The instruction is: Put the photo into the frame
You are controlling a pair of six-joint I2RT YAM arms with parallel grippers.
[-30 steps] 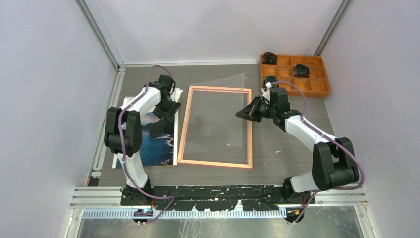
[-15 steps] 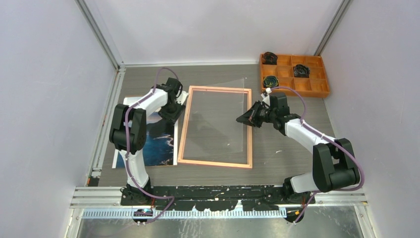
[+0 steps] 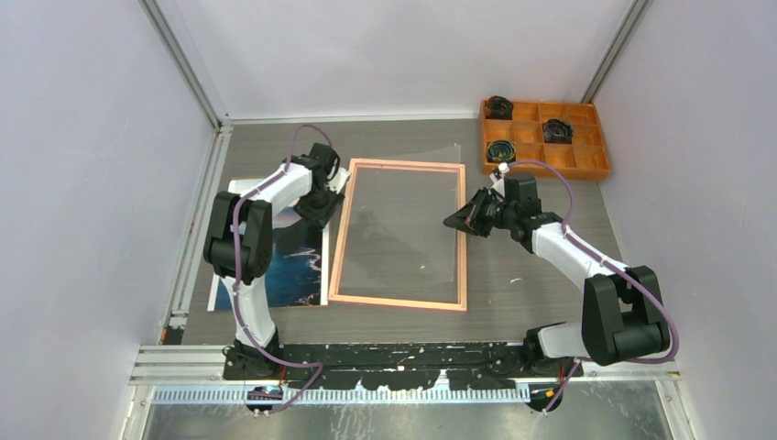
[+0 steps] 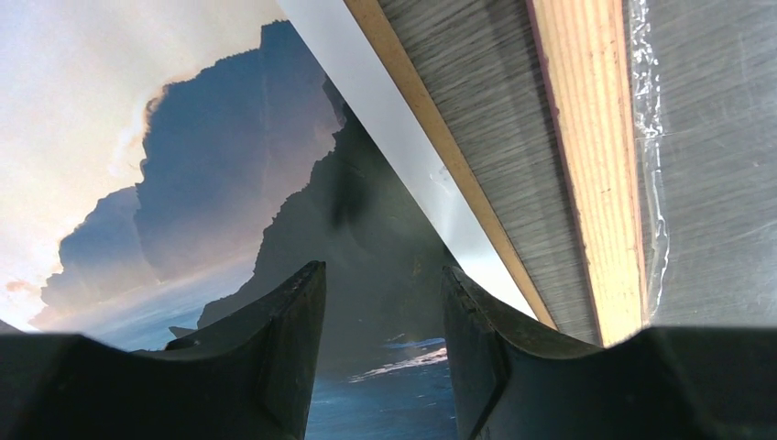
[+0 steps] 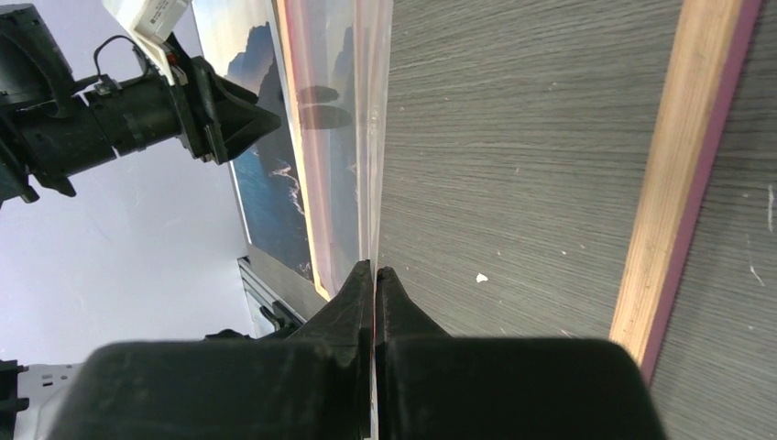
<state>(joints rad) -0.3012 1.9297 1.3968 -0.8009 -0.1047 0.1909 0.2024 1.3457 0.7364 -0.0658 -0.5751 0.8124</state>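
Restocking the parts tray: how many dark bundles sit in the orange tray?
3 dark bundles in the orange tray: one in the far-left compartment, one in the middle row, right of centre, one in the near-left compartment. Its near-left corner is partly covered, so another may be hidden.

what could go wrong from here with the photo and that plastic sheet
1. The right gripper pinches the clear plastic sheet only at its thin edge, above the thin tan-and-pink rectangular frame. The sheet may slip out or sag onto the frame.
2. The left gripper hangs open over the glossy seascape photo, which lies flat. Grasping it there may scuff or crease the print.
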